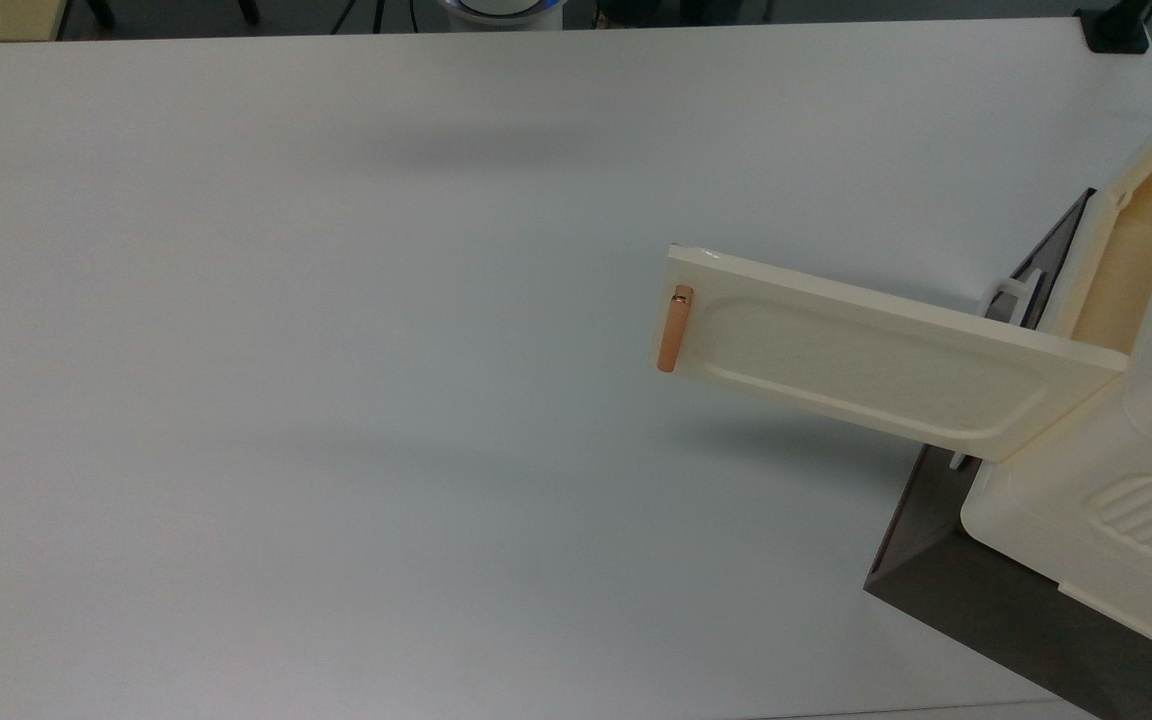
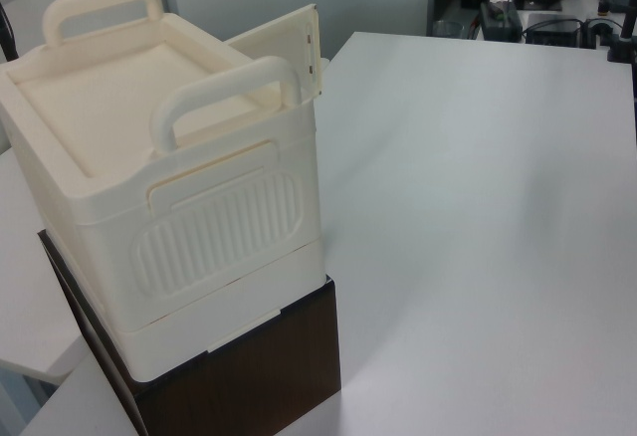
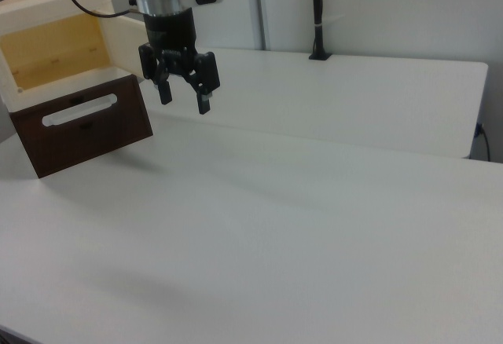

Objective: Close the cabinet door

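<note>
The cabinet door [image 1: 866,355] is coloured cream, with an orange handle [image 1: 674,329]. The tabletop [image 1: 336,350] is white. The drawer [image 3: 85,126] is dark brown. Black fingers [image 3: 203,96] are seen.

The cabinet [image 1: 1086,510] is cut off by the top view's right and bottom edges, so its far side is not seen. In the left view the cabinet door [image 2: 284,43] is partly hidden behind the cabinet's top handle [image 2: 224,93]; a good part of its panel is shown. In the right view, behind the tool [image 3: 182,93], the arm is cropped by the top edge, and the open compartment [image 3: 55,53] is cut by the right view's left edge.
</note>
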`<state>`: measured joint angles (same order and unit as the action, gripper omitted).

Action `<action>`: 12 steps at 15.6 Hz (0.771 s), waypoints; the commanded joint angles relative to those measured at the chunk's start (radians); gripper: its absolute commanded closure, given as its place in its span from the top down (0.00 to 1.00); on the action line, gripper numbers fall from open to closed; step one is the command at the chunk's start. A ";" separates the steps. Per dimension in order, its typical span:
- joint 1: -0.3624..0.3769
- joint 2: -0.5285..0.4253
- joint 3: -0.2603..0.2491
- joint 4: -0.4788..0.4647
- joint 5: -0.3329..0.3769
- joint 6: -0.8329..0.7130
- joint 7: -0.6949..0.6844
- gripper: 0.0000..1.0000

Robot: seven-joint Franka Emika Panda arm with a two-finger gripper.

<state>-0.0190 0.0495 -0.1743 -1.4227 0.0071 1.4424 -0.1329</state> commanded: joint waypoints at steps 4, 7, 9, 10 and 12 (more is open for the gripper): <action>-0.004 -0.003 -0.007 -0.012 0.010 -0.010 -0.019 0.46; -0.004 -0.003 -0.007 -0.012 0.008 -0.010 -0.016 0.24; -0.004 -0.003 -0.007 -0.010 0.010 -0.008 -0.014 0.18; -0.002 -0.003 -0.005 -0.012 0.010 -0.008 -0.014 0.14; 0.008 0.009 -0.004 -0.005 0.019 0.007 -0.013 0.10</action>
<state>-0.0225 0.0559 -0.1744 -1.4229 0.0072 1.4424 -0.1329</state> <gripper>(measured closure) 0.855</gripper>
